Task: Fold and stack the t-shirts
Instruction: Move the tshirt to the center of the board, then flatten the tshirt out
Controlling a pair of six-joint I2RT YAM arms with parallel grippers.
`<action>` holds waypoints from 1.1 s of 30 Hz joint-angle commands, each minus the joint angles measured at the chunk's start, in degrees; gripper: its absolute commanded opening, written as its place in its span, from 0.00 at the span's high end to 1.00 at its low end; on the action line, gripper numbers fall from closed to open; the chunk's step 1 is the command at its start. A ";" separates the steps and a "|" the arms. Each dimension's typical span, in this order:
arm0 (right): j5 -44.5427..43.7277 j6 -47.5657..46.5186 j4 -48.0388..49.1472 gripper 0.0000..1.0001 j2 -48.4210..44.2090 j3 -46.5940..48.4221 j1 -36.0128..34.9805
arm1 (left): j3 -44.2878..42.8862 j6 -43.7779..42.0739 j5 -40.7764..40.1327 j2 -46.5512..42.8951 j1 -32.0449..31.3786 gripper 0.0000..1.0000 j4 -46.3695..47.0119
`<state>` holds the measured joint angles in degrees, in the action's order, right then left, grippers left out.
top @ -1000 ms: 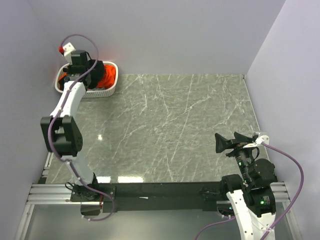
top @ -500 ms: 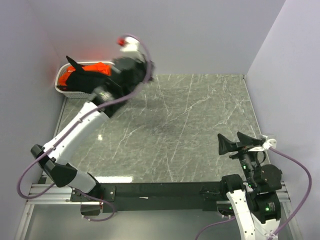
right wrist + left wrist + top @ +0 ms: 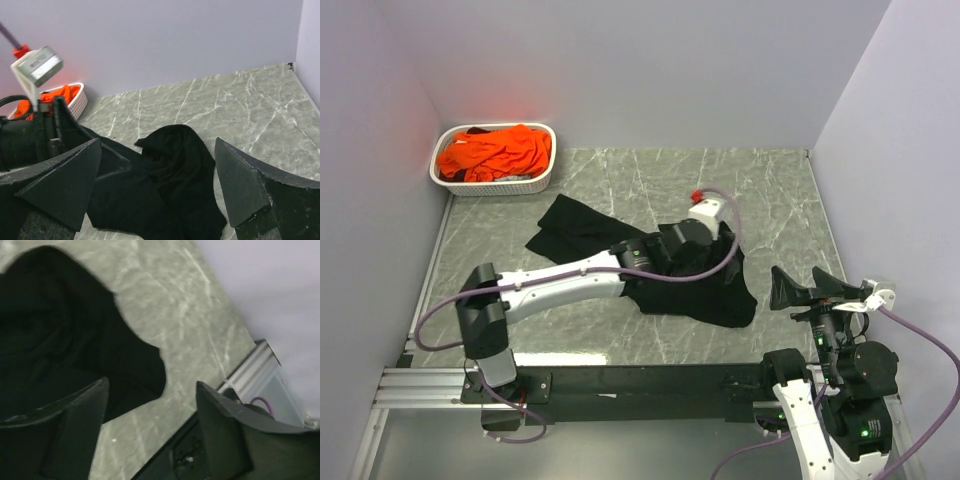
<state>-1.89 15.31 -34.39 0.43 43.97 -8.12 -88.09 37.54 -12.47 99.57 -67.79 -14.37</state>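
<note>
Shirt status: black t-shirt (image 3: 575,228) is laid crumpled and unfolded across the middle of the table (image 3: 770,190), running from left-centre toward the near right. Its lower right corner is seen close to the near table edge, not over it. Orange t-shirts (image 3: 500,152) are heaped in the white basket (image 3: 490,186), which is tucked into the far left corner by the walls, well apart from the black one.

Left end effector (image 3: 150,390) is held over the right part of the black t-shirt with fingers spread; nothing is pinched between them. There is no contact with the cloth; it is well above it. The left arm is stretched high across the shirt.

Right end effector (image 3: 800,283) is spread wide, empty, raised at the near right edge, near the shirt's corner.

Bare marble is left along the far side and far right corner, plus a strip at near left.
</note>
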 commanded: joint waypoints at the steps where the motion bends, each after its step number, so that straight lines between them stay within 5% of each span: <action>1: 1.97 0.51 0.73 0.00 -3.86 1.39 -0.32 | 4.92 4.03 -7.11 -10.08 2.13 0.21 1.12; 9: 10.50 5.87 0.73 0.00 13.62 1.03 -0.23 | 28.92 11.59 -4.32 -28.54 23.88 0.16 -3.29; 16: 11.48 8.42 2.83 0.02 34.87 0.33 -0.32 | 44.04 6.32 -2.83 -37.16 44.83 0.28 -1.19; 24: 7.34 9.30 11.18 0.04 49.22 0.15 -0.40 | 43.54 4.90 6.83 -24.18 66.18 0.27 1.18; 33: 5.41 4.82 14.79 0.04 61.62 4.72 -0.41 | 33.70 -0.17 7.37 -6.42 69.54 0.30 -0.74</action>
<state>5.06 22.44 -23.42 60.77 44.69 -8.12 -50.04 40.91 -6.26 91.31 1.54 -15.46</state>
